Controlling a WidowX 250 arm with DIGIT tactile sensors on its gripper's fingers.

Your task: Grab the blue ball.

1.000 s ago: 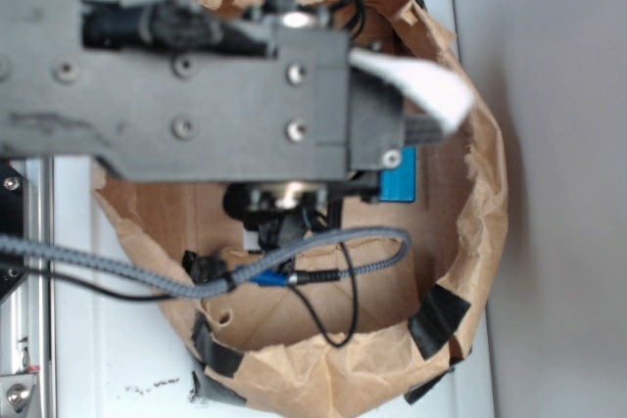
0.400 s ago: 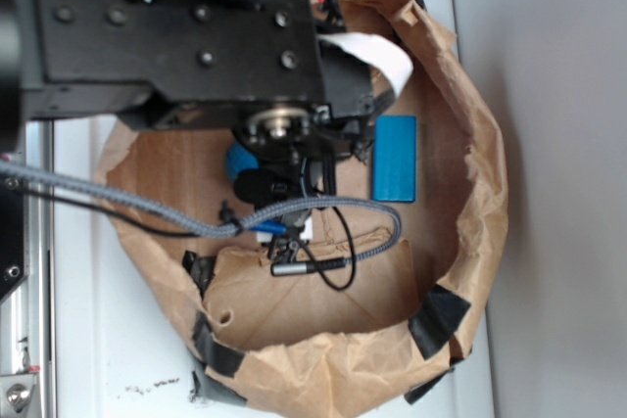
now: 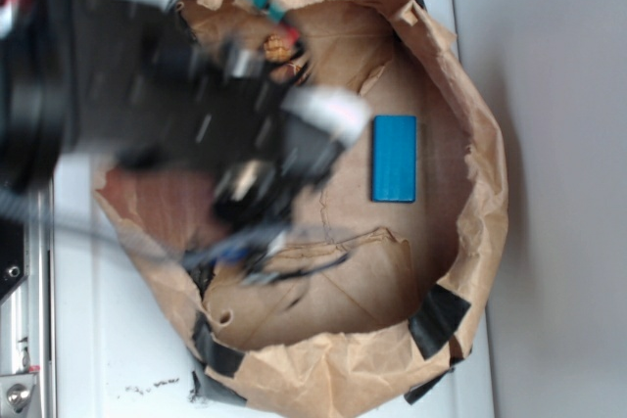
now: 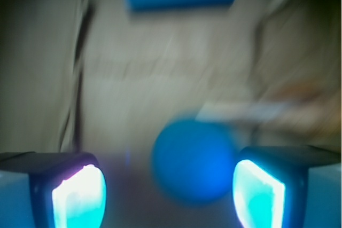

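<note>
The end effector [image 4: 170, 193] gapes open around the blue ball [image 4: 193, 162], blue block [image 3: 395, 158] beyond.

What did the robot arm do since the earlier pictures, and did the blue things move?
The arm swung toward the left side of the paper bag, fast enough to blur, uncovering the blue block it had partly hidden. In the wrist view the pincer stands open, with the blue ball between its fingers, nearer the right one, not gripped. The block and bag stayed put.
</note>
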